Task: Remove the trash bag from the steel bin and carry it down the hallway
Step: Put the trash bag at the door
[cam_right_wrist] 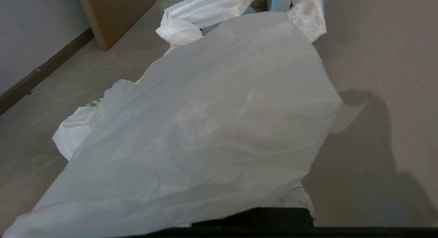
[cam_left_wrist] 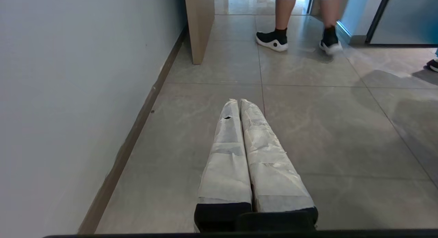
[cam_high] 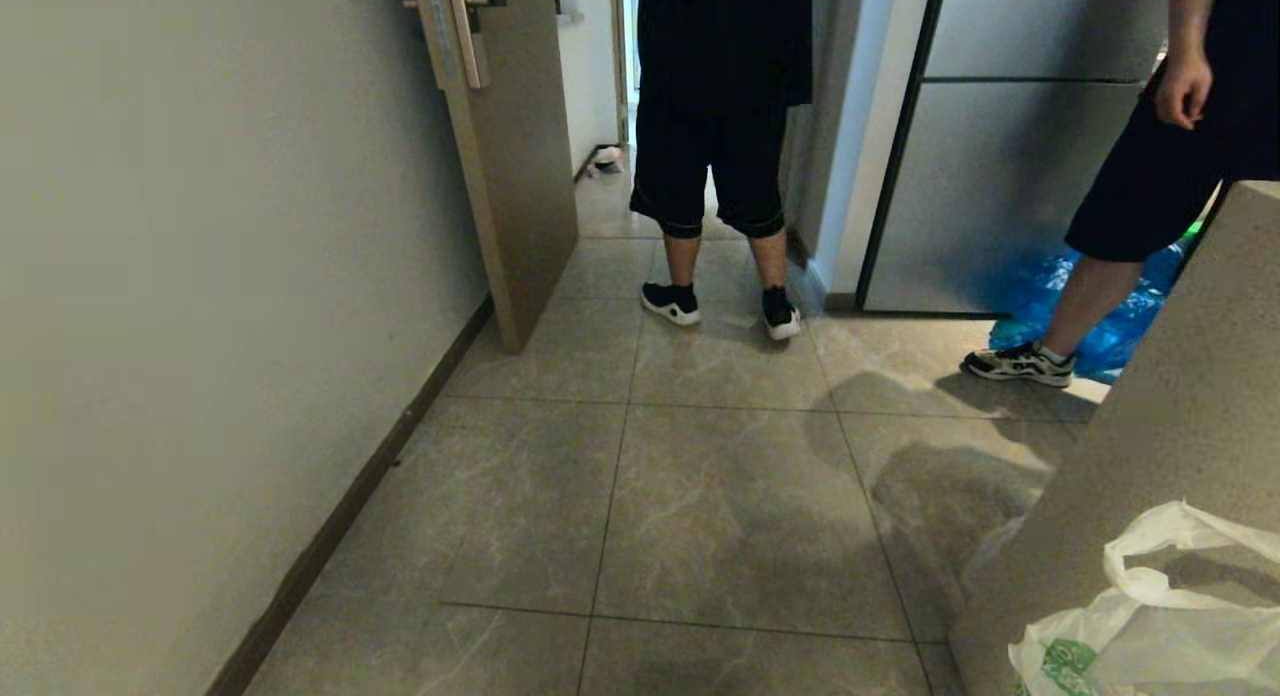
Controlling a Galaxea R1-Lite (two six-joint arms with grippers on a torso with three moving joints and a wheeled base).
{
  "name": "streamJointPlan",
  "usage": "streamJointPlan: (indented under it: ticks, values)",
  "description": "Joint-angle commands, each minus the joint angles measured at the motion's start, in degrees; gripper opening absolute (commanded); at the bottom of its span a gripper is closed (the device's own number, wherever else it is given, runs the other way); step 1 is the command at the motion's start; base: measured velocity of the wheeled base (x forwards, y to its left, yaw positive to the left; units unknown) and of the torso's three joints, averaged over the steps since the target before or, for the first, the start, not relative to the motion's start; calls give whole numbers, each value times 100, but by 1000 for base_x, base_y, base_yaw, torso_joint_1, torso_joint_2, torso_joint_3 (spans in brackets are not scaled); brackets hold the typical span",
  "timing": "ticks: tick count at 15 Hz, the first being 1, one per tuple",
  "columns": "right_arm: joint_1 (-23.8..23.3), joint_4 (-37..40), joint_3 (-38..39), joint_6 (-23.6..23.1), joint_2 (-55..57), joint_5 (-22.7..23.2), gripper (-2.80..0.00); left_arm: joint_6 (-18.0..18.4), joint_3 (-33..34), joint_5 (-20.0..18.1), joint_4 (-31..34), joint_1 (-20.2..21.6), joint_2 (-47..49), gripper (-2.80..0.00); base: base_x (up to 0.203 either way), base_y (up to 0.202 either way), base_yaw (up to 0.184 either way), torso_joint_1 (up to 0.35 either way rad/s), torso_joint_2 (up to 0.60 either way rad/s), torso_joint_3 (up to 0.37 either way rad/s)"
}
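Plastic fills much of what my right wrist camera sees: the trash bag (cam_right_wrist: pixel 212 121), thin and milky white, drapes right over my right pincer (cam_right_wrist: pixel 253 214), so the fingers themselves are hidden under it. They are pressed together, and the bag hangs from that spot, so I take it they are pinching the bag. One loop handle (cam_high: pixel 1150 556) shows from my head camera at the lower right, standing up against a pale speckled wall (cam_high: pixel 1150 396), with a scrap of green print (cam_high: pixel 1065 666) just below it. What the bag holds I cannot make out; only faint shapes show through the film.

My left pincer (cam_left_wrist: pixel 238 103) hangs empty over the grey tiled floor (cam_left_wrist: pixel 325 128) of the hallway (cam_high: pixel 700 496), its two paper-wrapped fingers (cam_left_wrist: pixel 226 156) pressed together, near the left-hand wall (cam_left_wrist: pixel 68 94) and its dark skirting.

Ahead, a person in black shorts (cam_high: pixel 712 146) stands by the open wooden door (cam_high: pixel 510 156), cut off above the waist. A second person (cam_high: pixel 1150 176) is at the right, partly hidden by the speckled wall, with a blue plastic bag (cam_high: pixel 1100 306) behind the leg and a steel fridge (cam_high: pixel 1000 156) beyond.
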Motion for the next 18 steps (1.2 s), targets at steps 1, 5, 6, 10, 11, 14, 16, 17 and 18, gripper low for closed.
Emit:
streamJointPlan:
  ticks: [1, 5, 6, 10, 11, 14, 16, 17, 18]
  values:
    - [1, -4, 0, -3, 7, 3, -280, -4, 0, 0, -4, 0, 0, -280, 193, 0, 0, -2, -2, 3]
    - [1, -4, 0, -3, 7, 1, -280, -4, 0, 0, -4, 0, 0, -280, 191, 0, 0, 2, 2, 2]
    - [1, -4, 0, -3, 7, 1, -280, -4, 0, 0, -4, 0, 0, -280, 191, 0, -1, 2, -1, 2]
    - [1, -4, 0, -3, 7, 1, -280, -4, 0, 0, -4, 0, 0, -280, 190, 0, 1, 4, 2, 2]
    - [1, -4, 0, -3, 7, 9, -280, -4, 0, 0, -4, 0, 0, -280, 190, 0, 3, -2, 0, 2]
    - [1, -4, 0, -3, 7, 1, -280, -4, 0, 0, -4, 0, 0, -280, 191, 0, 2, 2, 3, 1]
    - [1, -4, 0, -3, 7, 1, -280, -4, 0, 0, -4, 0, 0, -280, 189, 0, 1, 0, -2, 2]
    - [9, -4, 8, -3, 7, 1, -280, -4, 0, 0, -4, 0, 0, -280, 190, 0, -1, -2, 12, 2]
    - [1, -4, 0, -3, 7, 1, -280, -4, 0, 0, -4, 0, 0, -280, 183, 0, -2, 2, 2, 2]
